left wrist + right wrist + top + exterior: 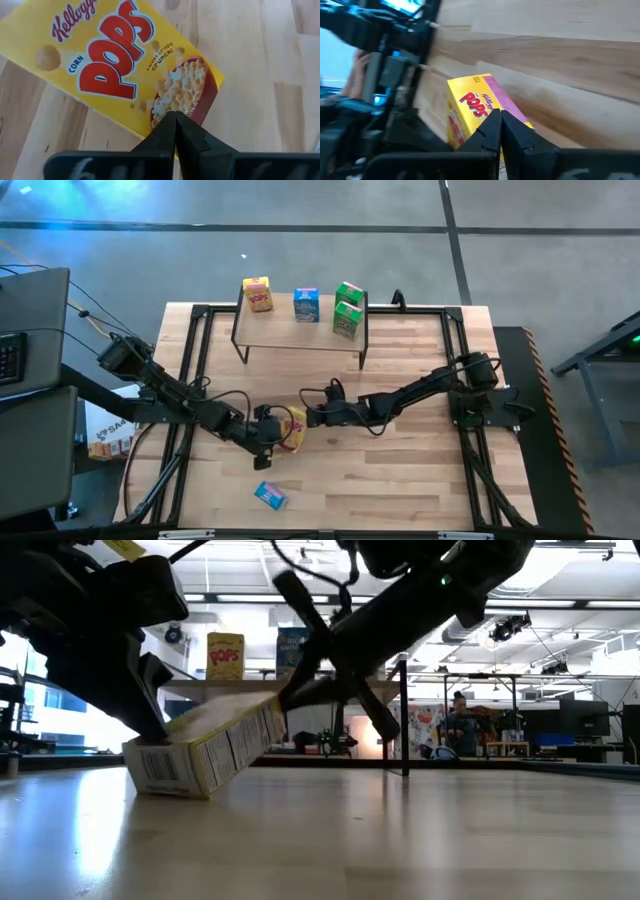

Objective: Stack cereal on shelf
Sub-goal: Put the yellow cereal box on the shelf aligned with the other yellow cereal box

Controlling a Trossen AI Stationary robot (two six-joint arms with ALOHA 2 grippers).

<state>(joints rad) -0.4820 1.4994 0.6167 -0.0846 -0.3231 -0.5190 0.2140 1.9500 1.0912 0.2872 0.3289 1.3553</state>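
A yellow Corn Pops cereal box [293,430] lies tilted on the table. Its left end rests on the wood and its right end is raised [270,725]. My left gripper [268,432] is shut at the box's low end. My right gripper [303,418] is shut at the raised end. Another yellow box [258,294], a blue box [306,304] and two green boxes [349,310] stand on the shelf [290,338] at the far side. A further blue box [270,495] lies flat near the front edge. My left gripper presses its shut fingertips [175,125] on the box's printed front face, at the bowl picture near one end [172,102]. It slants down from the table's left. That end of the box [165,775] rests on the table. My right gripper meets the box's raised end [283,705] with its shut fingertips [499,122], coming slanting down from the table's right. In its wrist view the tips overlap the box's pink narrow side [507,107]. I cannot tell whether they are under that end or against it.
The shelf's black legs [362,360] stand just beyond the two grippers. Dark metal frame rails [190,350] run along the table's left and right sides. Cables [235,395] trail on the wood in front of the left arm's base. Bare wood lies in front of the tilted box.
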